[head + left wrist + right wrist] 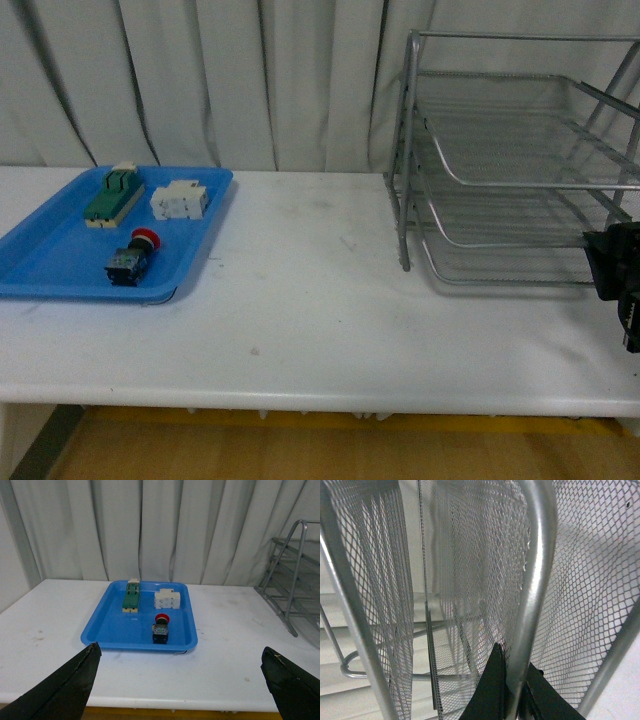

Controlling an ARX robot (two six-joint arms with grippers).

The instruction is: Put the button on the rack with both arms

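The button, red cap on a dark body, lies in the blue tray at the table's left; it also shows in the left wrist view. The silver wire rack stands at the right. My right gripper is shut on a metal tube of the rack's frame, its black fingers pinching the tube. My left gripper is open and empty, held back in front of the table's near edge, well short of the tray. It is out of the front view.
The blue tray also holds a green-and-cream block and a white terminal block. A white table carries everything, with white curtains behind. The rack's corner shows in the left wrist view.
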